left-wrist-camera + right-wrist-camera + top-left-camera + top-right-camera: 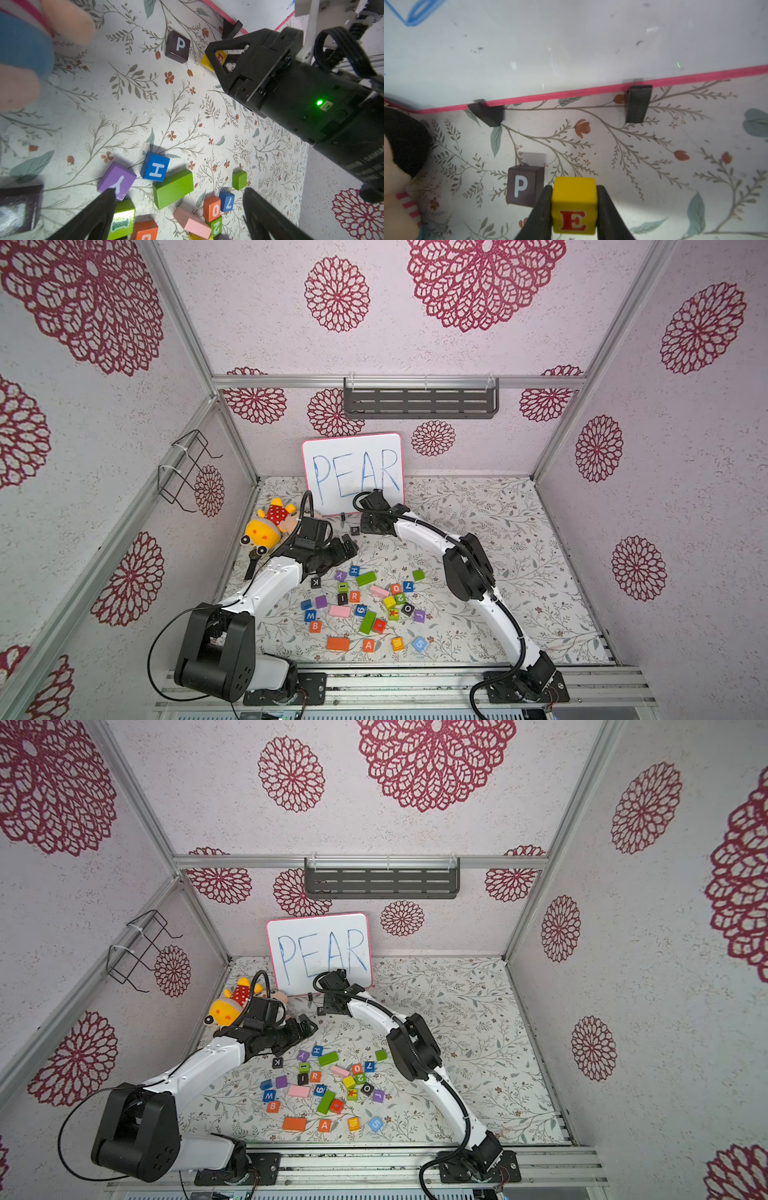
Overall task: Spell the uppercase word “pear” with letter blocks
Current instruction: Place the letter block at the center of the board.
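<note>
**E block beside P**

My right gripper point(574, 199) pinches the yellow E block point(574, 207) just beside the black P block point(522, 188), which sits on the surface point(498, 531) before the whiteboard point(571, 41). My left gripper point(178, 191) hangs spread wide near the pile point(365, 605) holding the orange A block point(368, 645) and R block point(354, 596).

the right hand point(215, 60) hides part of the yellow e block point(206, 62); the plush toy point(25, 52) is blurred.

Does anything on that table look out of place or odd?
Yes: a yellow plush toy lies on its side at the table's far left edge, unrelated to the letter blocks scattered nearer the front. Nothing looks broken.
</note>
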You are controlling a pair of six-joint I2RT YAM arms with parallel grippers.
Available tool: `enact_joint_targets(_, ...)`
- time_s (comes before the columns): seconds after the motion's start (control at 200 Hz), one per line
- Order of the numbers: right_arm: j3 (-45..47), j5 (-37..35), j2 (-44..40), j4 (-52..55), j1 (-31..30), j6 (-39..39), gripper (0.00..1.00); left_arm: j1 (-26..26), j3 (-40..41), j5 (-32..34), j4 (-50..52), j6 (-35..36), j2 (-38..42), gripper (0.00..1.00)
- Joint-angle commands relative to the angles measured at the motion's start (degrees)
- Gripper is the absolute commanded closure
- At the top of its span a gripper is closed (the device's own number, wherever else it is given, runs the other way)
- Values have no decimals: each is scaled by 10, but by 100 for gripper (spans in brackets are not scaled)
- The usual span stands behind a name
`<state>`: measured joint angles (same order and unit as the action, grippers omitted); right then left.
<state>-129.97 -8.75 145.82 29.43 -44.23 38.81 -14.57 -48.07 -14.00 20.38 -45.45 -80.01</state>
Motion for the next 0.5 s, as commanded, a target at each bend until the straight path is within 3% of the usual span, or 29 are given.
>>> enact_joint_targets(0.0,-20,7,2,4,4,17,82,4,-7,-2,-9,7,4,2)
enact_joint_targets(0.495,-26,11,28,-2,5,28,77,5,8,1,-13,9,13,2)
